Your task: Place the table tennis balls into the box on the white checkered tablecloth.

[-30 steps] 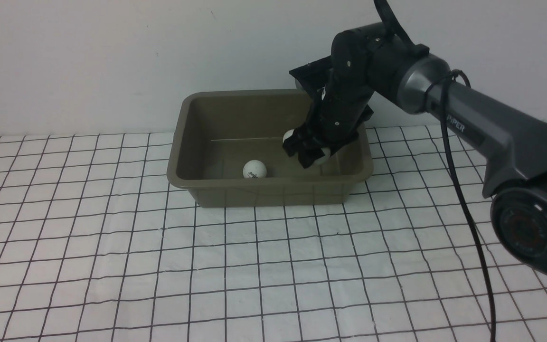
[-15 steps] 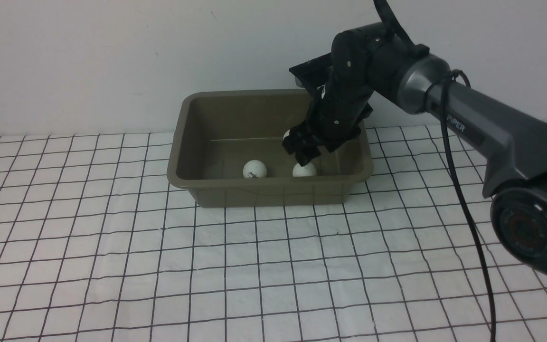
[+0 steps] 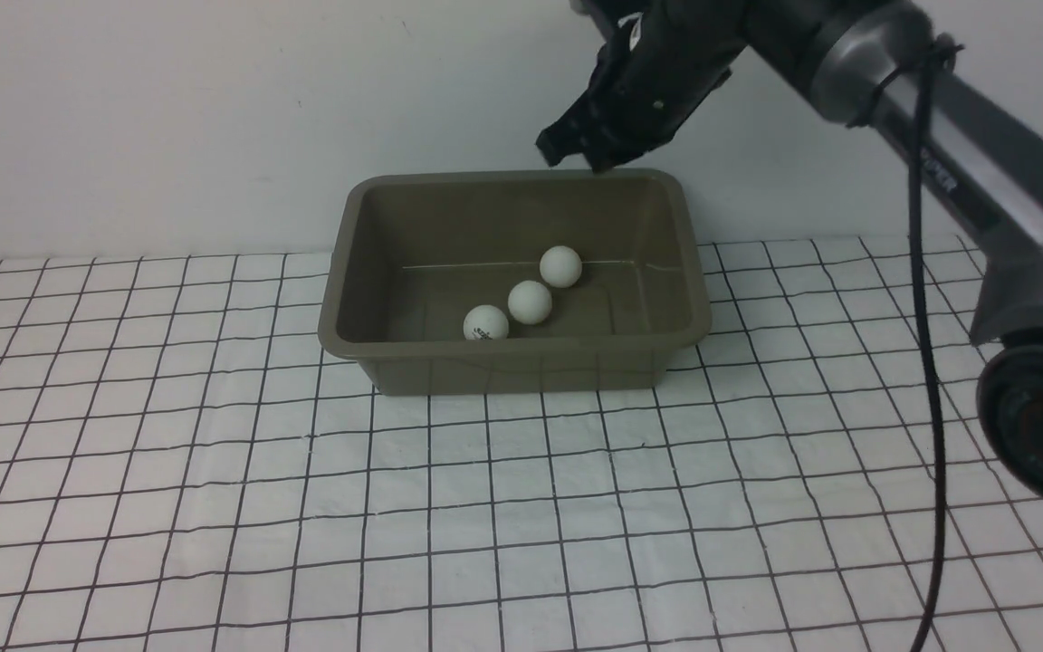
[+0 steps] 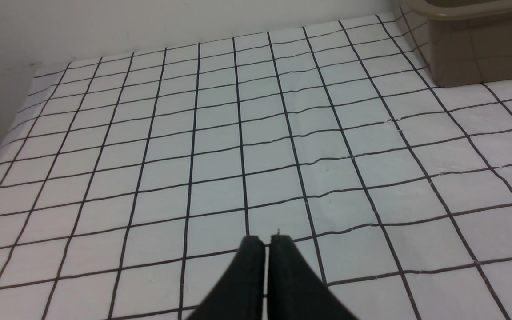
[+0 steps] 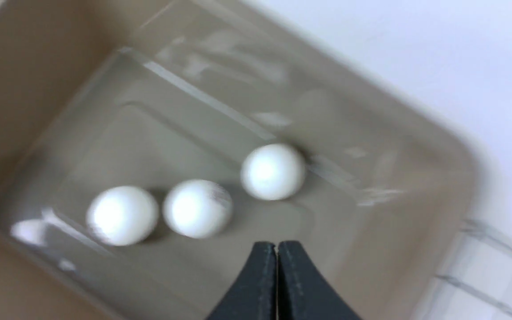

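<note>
Three white table tennis balls lie inside the olive-grey box (image 3: 354, 272): one with a dark logo (image 3: 485, 323), one in the middle (image 3: 530, 302), one farther back (image 3: 560, 266). The right wrist view shows the same three balls (image 5: 122, 215) (image 5: 197, 208) (image 5: 273, 171) on the floor of the box (image 5: 434, 146). My right gripper (image 3: 587, 156) hangs shut and empty above the box's back rim; its fingertips (image 5: 277, 246) press together. My left gripper (image 4: 264, 240) is shut and empty over the white checkered tablecloth (image 4: 220, 133), far from the box (image 4: 482, 58).
The tablecloth (image 3: 485, 507) spreads in front of the box and to both sides. A plain white wall (image 3: 214, 109) rises right behind the box. My right arm (image 3: 965, 181) and its black cable (image 3: 924, 362) cross the right side.
My right gripper let the third ball go into the box, shut, and rose out of the box to above its back rim. The dropped ball rolled left to between the other two.
</note>
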You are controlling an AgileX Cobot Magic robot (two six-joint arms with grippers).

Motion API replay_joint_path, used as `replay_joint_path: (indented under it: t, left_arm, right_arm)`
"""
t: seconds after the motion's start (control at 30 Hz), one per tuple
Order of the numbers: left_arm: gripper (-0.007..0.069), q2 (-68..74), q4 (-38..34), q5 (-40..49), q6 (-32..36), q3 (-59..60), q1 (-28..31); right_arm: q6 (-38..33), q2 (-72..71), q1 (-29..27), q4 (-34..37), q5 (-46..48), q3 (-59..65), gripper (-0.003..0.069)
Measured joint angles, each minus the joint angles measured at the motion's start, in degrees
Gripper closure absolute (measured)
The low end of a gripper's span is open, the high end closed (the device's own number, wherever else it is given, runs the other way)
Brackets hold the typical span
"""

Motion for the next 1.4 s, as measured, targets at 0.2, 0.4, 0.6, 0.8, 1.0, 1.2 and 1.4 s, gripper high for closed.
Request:
replay_joint_path:
  t: [0.2, 0.4, 0.6, 0.8, 1.0, 1.2, 1.4]
  left_arm:
    - [0.0629, 0.00, 0.00, 0.02, 0.00, 0.00, 0.00]
    - [0.0629, 0.00, 0.00, 0.02, 0.00, 0.00, 0.00]
    - [0.0629, 0.00, 0.00, 0.02, 0.00, 0.00, 0.00]
    - [0.0629, 0.00, 0.00, 0.02, 0.00, 0.00, 0.00]
    - [0.0629, 0.00, 0.00, 0.02, 0.00, 0.00, 0.00]
    - [0.0629, 0.00, 0.00, 0.02, 0.00, 0.00, 0.00]
    - [0.0629, 0.00, 0.00, 0.02, 0.00, 0.00, 0.00]
  right_arm:
    - [0.98, -5.28, -1.06, -9.10, 0.55, 0.77, 0.0670]
    - [1.49, -15.55, -6.52, -10.28, 0.62, 9.21, 0.0670]
    - [1.49, -27.11, -13.70, -10.31, 0.62, 21.57, 0.0669]
    - [0.78, -40.12, -18.97, -6.86, -1.05, 39.71, 0.0664]
    - [0.24, -51.89, -19.11, -4.71, -10.21, 56.80, 0.0659]
    - [0.24, -66.05, -19.11, -1.15, -18.75, 76.45, 0.0654]
    - [-0.10, -76.50, -19.11, 3.49, -28.80, 94.19, 0.0648]
